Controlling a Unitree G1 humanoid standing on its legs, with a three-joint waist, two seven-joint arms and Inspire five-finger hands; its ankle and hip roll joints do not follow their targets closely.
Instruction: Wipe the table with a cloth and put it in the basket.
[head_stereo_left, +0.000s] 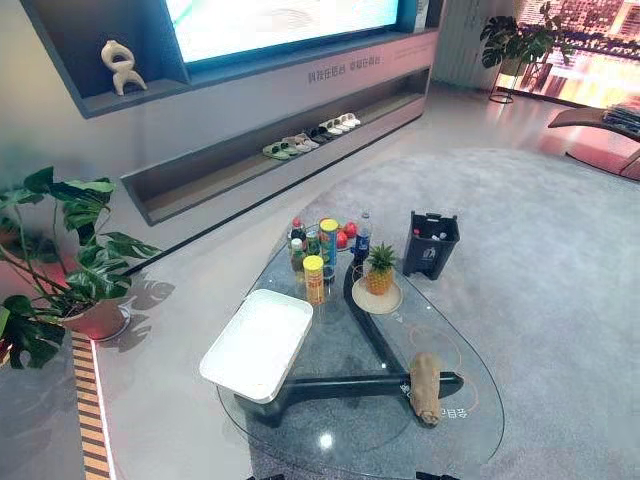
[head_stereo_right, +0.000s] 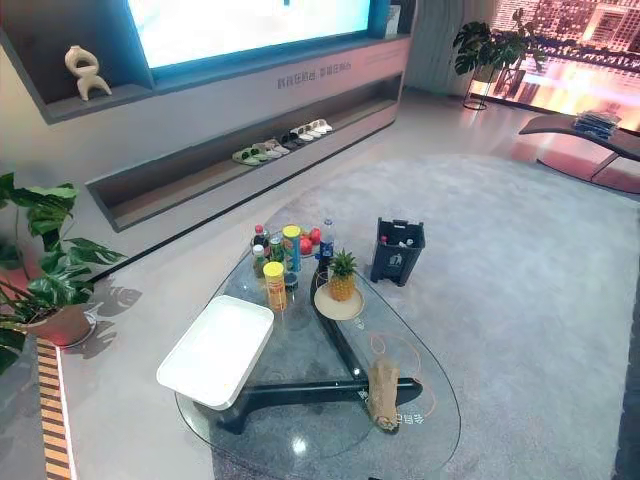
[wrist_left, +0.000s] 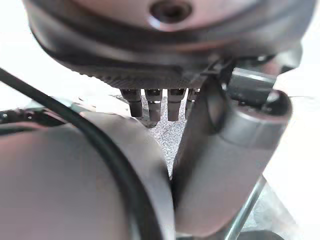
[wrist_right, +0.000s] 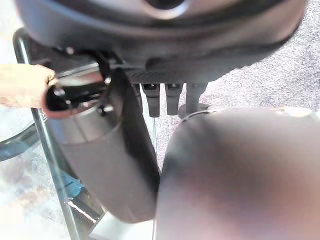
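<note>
Right robot hand (wrist_right: 152, 102): fingers hang straight and loose, nothing in them. It is low, at the near edge of the glass surface (head_stereo_left: 385, 445). Left robot hand (wrist_left: 152, 107): same posture, fingers straight and empty, also hanging by the near edge.

Cloth (head_stereo_left: 426, 388): on the near right part of the surface, above one leg of the dark base (head_stereo_left: 330, 385).
- In the right wrist view one tan end (wrist_right: 25, 85) shows just past the thumb, on the glass.
- So it lies ahead of the right robot hand and a little inboard.

Key relation:
- The cloth is on the right half, so the right robot hand is clearly the nearer one.
- The cloth's long axis runs roughly straight away from the robot, near end toward the edge.
- Judgement: a forward reach with the fingers closing across the roll's short width should suit.

Cloth appearance: tan, rolled or bunched into a stubby sausage shape, soft-looking, touching nothing else.

White basket (head_stereo_left: 258, 343): shallow, rectangular and empty, on the near left part of the surface, well apart from the cloth. The drop-off will need a carry leftward.

Farther back:
- pineapple (head_stereo_left: 379, 270) on a plate
- yellow can (head_stereo_left: 314, 278)
- a cluster of bottles (head_stereo_left: 300, 245) at the far end
- a black bin (head_stereo_left: 432, 243) on the carpet beyond
</note>
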